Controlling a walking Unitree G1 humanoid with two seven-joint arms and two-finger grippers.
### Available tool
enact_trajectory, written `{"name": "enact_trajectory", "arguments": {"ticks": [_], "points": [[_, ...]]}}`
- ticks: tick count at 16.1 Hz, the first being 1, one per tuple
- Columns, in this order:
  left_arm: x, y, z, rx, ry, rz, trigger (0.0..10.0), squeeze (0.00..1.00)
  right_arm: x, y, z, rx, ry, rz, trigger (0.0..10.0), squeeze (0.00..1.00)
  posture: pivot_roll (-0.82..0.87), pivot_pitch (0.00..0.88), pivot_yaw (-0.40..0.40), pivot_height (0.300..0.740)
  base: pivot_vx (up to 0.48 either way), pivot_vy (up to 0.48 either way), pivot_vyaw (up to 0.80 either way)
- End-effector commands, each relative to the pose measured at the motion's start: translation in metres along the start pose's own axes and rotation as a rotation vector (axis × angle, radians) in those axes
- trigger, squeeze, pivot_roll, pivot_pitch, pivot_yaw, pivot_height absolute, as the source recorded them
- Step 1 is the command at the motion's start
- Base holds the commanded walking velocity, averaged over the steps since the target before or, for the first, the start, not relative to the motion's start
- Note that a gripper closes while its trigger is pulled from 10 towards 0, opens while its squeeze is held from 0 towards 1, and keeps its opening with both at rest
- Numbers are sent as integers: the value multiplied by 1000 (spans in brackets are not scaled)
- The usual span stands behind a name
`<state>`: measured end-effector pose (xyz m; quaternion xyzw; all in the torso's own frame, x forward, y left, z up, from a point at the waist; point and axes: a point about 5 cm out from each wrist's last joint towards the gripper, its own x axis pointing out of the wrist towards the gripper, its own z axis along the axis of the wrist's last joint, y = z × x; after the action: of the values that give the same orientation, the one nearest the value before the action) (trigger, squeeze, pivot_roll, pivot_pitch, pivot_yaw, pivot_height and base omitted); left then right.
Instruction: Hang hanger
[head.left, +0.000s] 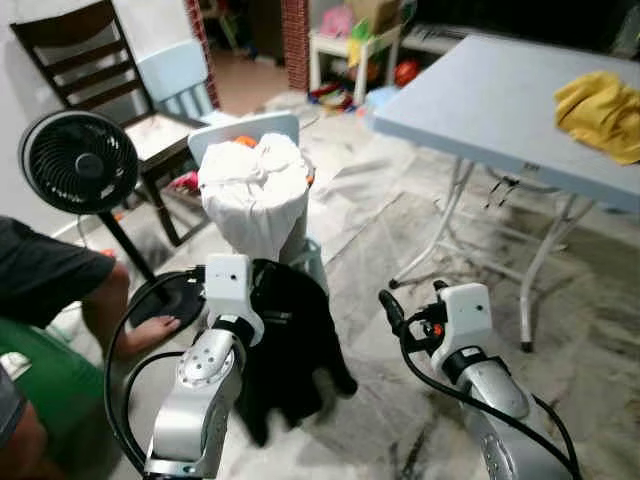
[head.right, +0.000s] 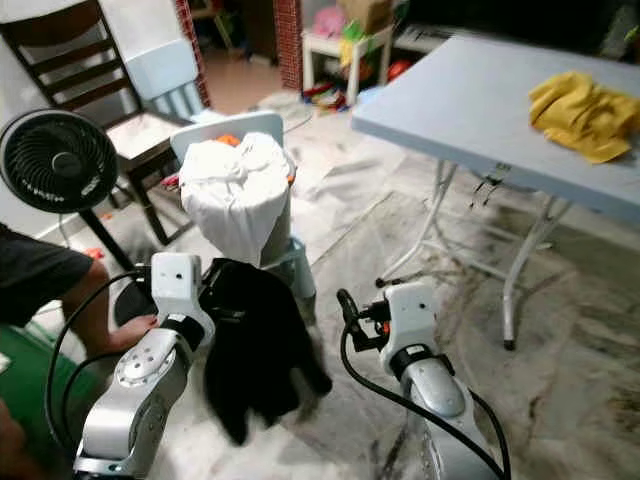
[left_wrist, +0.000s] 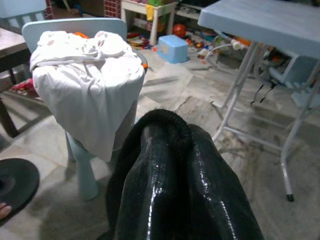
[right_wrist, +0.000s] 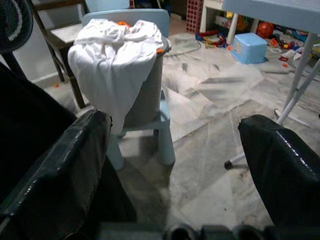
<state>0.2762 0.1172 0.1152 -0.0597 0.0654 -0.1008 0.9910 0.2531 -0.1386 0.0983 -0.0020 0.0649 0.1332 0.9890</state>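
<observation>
A: Hanger? Can't make one out, maybe under the black garment (head.left: 295, 345) that the left gripper (head.right: 222, 313) is clamped on, lifted off the floor for carrying.

B: Right gripper (right_wrist: 175, 150)?

A: Spread wide, holding nothing, beside the cloth, prob. ready to assist.

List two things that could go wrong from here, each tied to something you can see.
1. The black garment hangs low from the left gripper, close beside the white cloth draped over the bin on the small chair; it may snag.
2. A person's foot lies by the fan's base; the left arm could bump it.
</observation>
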Motion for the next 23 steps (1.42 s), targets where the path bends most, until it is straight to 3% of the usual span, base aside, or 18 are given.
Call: {"name": "enact_trajectory", "arguments": {"ticks": [1, 6, 13, 23], "points": [[-1, 3, 7, -2, -34, -7, 10000, 0, 2, 5, 4, -1, -12, 15, 10000, 0, -34, 51, 17, 740, 0, 0, 0], [-1, 1, 7, -14, -42, -46, 10000, 0, 2, 4, 4, -4, -10, 17, 10000, 0, -36, 47, 12, 740, 0, 0, 0], [-2, 1, 7, -30, -39, -57, 10000, 0, 2, 5, 4, -3, -10, 22, 10000, 0, -34, 52, 10, 740, 0, 0, -557], [-2, -2, 6, -42, -41, -65, 10000, 0, 2, 3, 5, -14, -12, 23, 10000, 0, -43, 51, 5, 740, 317, 0, 0]]}}
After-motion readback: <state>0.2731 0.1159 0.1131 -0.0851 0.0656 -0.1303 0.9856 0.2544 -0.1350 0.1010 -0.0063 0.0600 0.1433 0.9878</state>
